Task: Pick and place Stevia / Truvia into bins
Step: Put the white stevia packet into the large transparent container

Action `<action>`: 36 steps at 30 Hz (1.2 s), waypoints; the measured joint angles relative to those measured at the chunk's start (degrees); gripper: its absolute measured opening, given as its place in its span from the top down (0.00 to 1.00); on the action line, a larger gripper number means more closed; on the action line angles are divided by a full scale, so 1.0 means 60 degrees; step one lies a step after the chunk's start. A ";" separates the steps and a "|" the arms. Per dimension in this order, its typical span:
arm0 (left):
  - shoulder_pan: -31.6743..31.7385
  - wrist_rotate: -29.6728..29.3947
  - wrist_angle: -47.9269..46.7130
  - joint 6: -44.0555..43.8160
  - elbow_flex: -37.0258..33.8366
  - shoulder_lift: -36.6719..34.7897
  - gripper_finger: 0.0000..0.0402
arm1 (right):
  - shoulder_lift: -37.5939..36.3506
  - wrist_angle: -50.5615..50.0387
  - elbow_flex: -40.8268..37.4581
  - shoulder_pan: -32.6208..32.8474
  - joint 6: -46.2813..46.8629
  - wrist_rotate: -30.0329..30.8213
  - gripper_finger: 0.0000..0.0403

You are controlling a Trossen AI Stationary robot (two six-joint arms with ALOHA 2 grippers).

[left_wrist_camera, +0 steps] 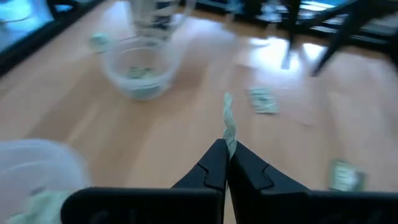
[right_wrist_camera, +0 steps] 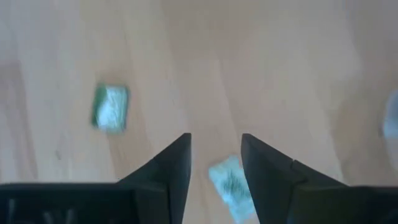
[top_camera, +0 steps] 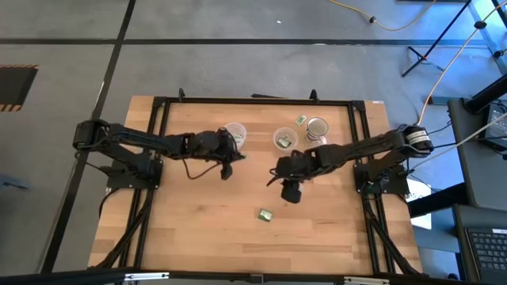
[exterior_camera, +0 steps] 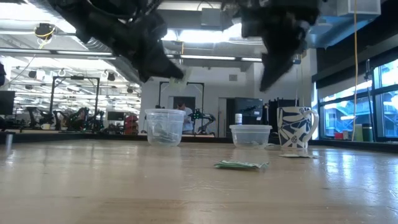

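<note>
The left gripper (left_wrist_camera: pixel 227 163) is carrying a sachet (left_wrist_camera: pixel 229 127) pinched between jaws that are closed tight on its lower end, so the step in hand looks like the delivery of a picked Stevia packet to a bin. Taking the tall cup (top_camera: pixel 234 134) as the landmark, this gripper (top_camera: pixel 227 157) is hovering just beside it, on the side toward the table's front edge, raised above the surface (top_camera: pixel 206 222). The next move calls for shifting the held sachet over that cup's mouth and parting the jaws so that it drops inside.

The right gripper (right_wrist_camera: pixel 214 158) is hanging above the surface, well to the right of the tall cup and just in front of the shorter cup (top_camera: pixel 284 139). Its jaws are standing partly open and are gripping nothing. A loose sachet (right_wrist_camera: pixel 229 182) is lying on the wood directly below the gap between them, and another sachet (right_wrist_camera: pixel 111 107) is lying off to one side. This arm is probably lining up its own pick, which needs a straight descent.
</note>
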 joint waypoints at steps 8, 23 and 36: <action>0.1675 -0.0532 -0.0860 0.0307 0.0000 -0.0024 0.99 | 0.0064 0.0103 -0.1088 0.0226 0.1131 0.0018 0.64; 0.3002 -0.0699 -0.1749 0.0977 0.0000 0.0010 0.99 | 0.0068 0.0729 -0.2115 0.0226 0.1951 0.0025 0.64; 0.3002 -0.0688 -0.1850 0.1126 0.0000 0.0013 0.99 | 0.0068 0.0069 -0.2115 0.0226 0.3479 0.0424 0.64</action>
